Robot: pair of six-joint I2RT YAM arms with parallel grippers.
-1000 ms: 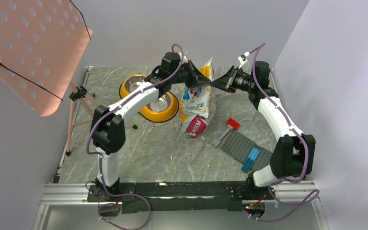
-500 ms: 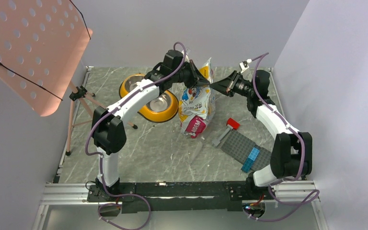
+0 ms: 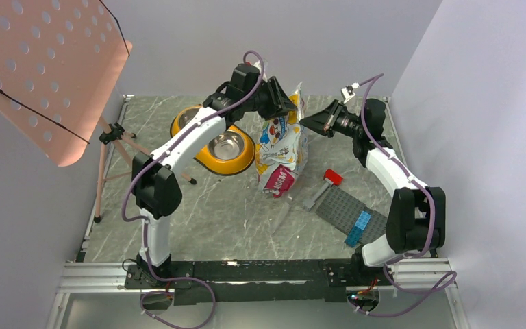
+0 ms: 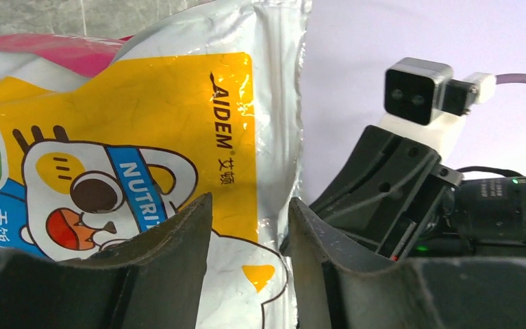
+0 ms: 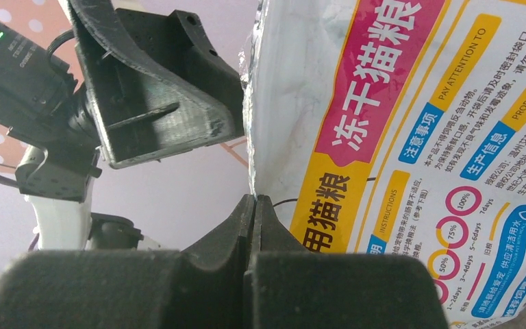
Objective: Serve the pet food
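Between the two pincers, at the far middle of the worktop (image 3: 205,212), the bag (image 3: 281,147) stands upright on its base. Its long axis is close to vertical, with the cat-printed face turned toward the left pincer (image 3: 289,108) and the text-covered back toward the right pincer (image 3: 306,123). The right pincer is fully closed, its tips meeting right on the bag's sealed top edge. From its wrist view it appears to pinch that thin edge, and the rest of the bag spreads away to its right. The left pincer is about half open and holds nothing. The top edge of the bag shows in the gap between its fingers, though I cannot tell whether the film sits between the pads or just beyond them. No kibble is in view, so the pet food is presumably all inside the bag, and the pictures do not show whether the top is torn open. The bowl (image 3: 212,164) lies below and behind the left pincer, just beside the bag and under the left arm, and its visible cup shows bare steel. The arms are equally near the bag's top, but only the right one grips it. Serving probably depends on the left pincer closing on the edge in front of it, since the bowl lies on that side of the bag.
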